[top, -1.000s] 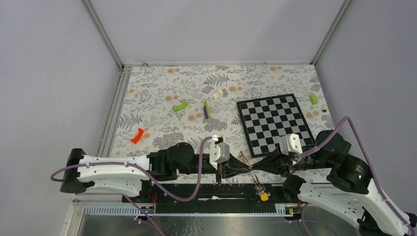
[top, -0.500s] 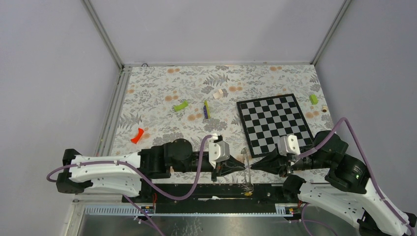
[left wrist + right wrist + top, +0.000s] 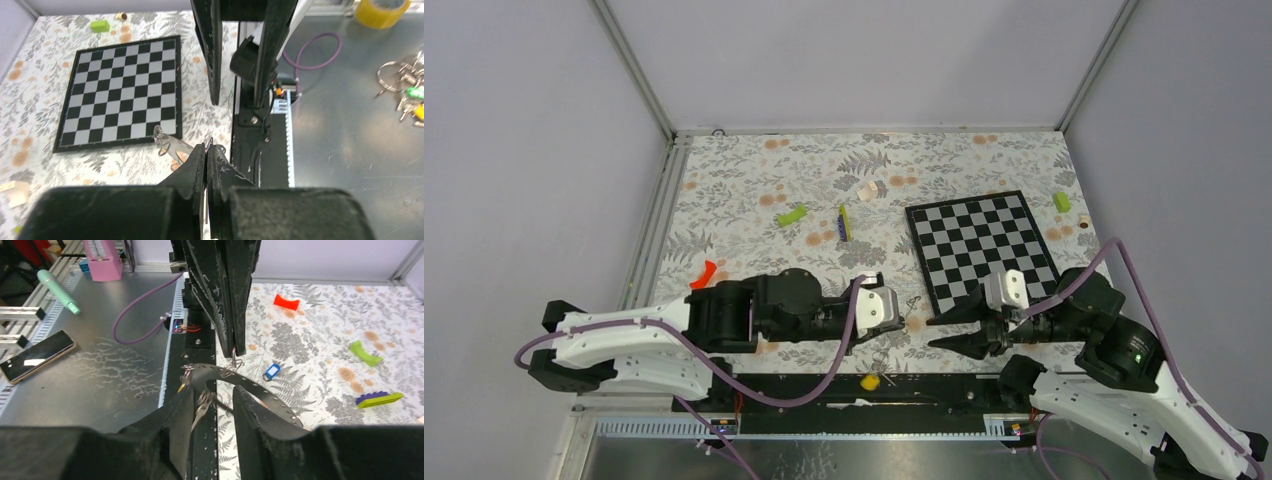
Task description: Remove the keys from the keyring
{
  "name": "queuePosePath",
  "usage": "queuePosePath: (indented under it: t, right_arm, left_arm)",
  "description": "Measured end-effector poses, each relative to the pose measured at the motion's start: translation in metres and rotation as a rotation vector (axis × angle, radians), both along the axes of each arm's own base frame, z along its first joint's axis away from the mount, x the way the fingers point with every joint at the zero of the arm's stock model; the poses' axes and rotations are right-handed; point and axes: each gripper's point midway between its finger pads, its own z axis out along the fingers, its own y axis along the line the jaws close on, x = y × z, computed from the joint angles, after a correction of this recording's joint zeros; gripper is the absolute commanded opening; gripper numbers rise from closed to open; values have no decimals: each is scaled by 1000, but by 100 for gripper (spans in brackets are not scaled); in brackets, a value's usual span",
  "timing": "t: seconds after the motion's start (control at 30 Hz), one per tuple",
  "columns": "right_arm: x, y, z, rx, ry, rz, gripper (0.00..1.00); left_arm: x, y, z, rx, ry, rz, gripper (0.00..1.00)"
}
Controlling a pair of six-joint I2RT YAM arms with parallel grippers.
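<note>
The keyring (image 3: 250, 384) hung between my two pincers, over the near edge of the worktop (image 3: 754, 170). My left pincer (image 3: 206, 152) was clamped tight on its rim. My right pincer (image 3: 930, 334) stood partly spread, with nothing between its fingers. A blue-tagged key (image 3: 271, 371) lay on the floral worktop, and a yellow-tagged key (image 3: 869, 381) hung over the black rail (image 3: 804, 386).

The left end effector (image 3: 902, 320) lay closed over the floral counter (image 3: 754, 180), facing the right end effector (image 3: 929, 334), its fingers spread; a yellow-tagged key (image 3: 869, 381) hung over the black rail (image 3: 944, 388)
</note>
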Motion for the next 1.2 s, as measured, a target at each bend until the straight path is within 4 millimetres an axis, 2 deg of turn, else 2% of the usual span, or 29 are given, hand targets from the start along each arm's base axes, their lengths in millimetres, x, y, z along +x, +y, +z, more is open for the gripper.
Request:
queuePosePath:
  t: [0.03,0.07,0.1,0.17,0.33,0.47,0.63,0.77,0.83,0.87,0.9,0.93,1.07,1.2]
  right_arm:
    - [1,0,2,10,-5,-7,49]
    - [4,1,3,22,-12,-19,59]
    - [6,1,5,35,-16,-32,63]
    - [10,2,7,61,-20,-57,67]
    - [28,4,5,104,-3,-159,68]
    - [49,4,-4,114,41,-279,68]
    - [85,-6,-13,112,151,-521,71]
    - [118,-16,-33,1,299,-761,72]
    - [129,-16,-44,-70,360,-847,76]
    - [133,-16,-51,-103,387,-878,86]
    - [135,-16,-60,-151,421,-908,97]
    - [135,-16,-67,-188,450,-924,99]
    - [130,-15,-90,-327,545,-959,100]
    - [121,-23,-94,-349,600,-978,100]
  left_arm:
    - [2,1,0,19,-12,4,0]
    - [3,2,-1,31,-22,6,0]
    - [5,4,-2,56,-37,10,0]
    - [8,7,-2,89,-63,16,0]
    - [16,14,0,140,-117,32,0]
    - [23,20,3,163,-152,64,0]
    - [35,24,3,181,-172,131,0]
    - [43,29,1,194,-157,191,0]
    - [47,32,-1,198,-142,229,0]
    - [49,33,-1,198,-132,249,0]
    - [51,35,-2,197,-119,274,0]
    - [53,37,-3,196,-106,298,0]
    - [60,45,-4,184,-42,383,0]
    - [62,52,-1,151,23,443,0]
